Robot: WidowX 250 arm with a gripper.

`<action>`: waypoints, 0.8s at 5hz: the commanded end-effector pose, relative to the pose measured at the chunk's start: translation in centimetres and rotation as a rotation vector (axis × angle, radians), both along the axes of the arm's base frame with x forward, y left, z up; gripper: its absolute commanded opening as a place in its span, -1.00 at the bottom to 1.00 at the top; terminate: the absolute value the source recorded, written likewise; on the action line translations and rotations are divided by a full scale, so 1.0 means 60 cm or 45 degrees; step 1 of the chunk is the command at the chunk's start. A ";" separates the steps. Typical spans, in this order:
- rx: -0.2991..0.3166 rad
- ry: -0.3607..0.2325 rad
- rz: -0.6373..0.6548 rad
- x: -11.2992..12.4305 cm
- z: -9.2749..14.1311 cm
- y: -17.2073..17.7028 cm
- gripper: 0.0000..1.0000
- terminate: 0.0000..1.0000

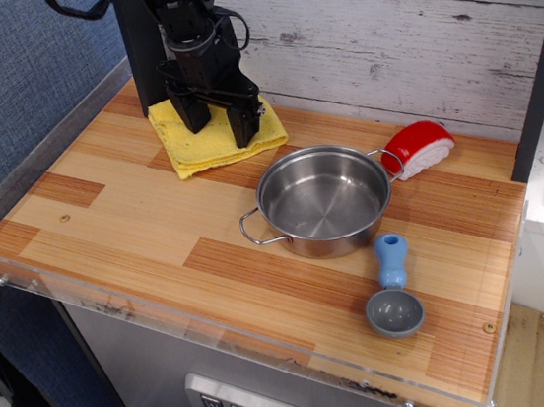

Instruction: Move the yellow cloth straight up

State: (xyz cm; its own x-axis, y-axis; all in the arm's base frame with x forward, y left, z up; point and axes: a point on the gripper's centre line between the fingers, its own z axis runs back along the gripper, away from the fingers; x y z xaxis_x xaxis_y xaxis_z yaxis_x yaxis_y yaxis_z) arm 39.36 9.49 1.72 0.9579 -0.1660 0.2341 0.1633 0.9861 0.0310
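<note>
The yellow cloth (214, 149) lies flat at the back left of the wooden table top (136, 230), near the wall. My black gripper (223, 130) points down onto the cloth's middle. Its two fingers (247, 125) stand apart, with yellow cloth showing between them. The fingertips rest on or just above the cloth, and I cannot tell which. The arm hides the cloth's far edge.
A steel pot (323, 200) stands just right of and in front of the cloth. A red and white toy piece (420, 147) lies behind the pot by the wall. A blue scoop (394, 293) lies at the front right. A clear rail runs along the table's left and front edges.
</note>
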 end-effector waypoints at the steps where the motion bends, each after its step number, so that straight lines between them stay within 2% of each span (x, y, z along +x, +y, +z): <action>1: 0.048 -0.191 0.011 0.012 0.125 -0.010 1.00 -1.00; 3: 0.058 -0.287 0.066 0.008 0.220 -0.006 1.00 -1.00; 4: 0.056 -0.350 0.096 -0.006 0.274 -0.011 1.00 -1.00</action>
State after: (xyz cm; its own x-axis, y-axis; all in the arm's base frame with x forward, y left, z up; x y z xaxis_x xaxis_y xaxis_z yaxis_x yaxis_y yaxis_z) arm 39.05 8.75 15.63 0.9042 -0.0981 0.4156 0.0735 0.9945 0.0748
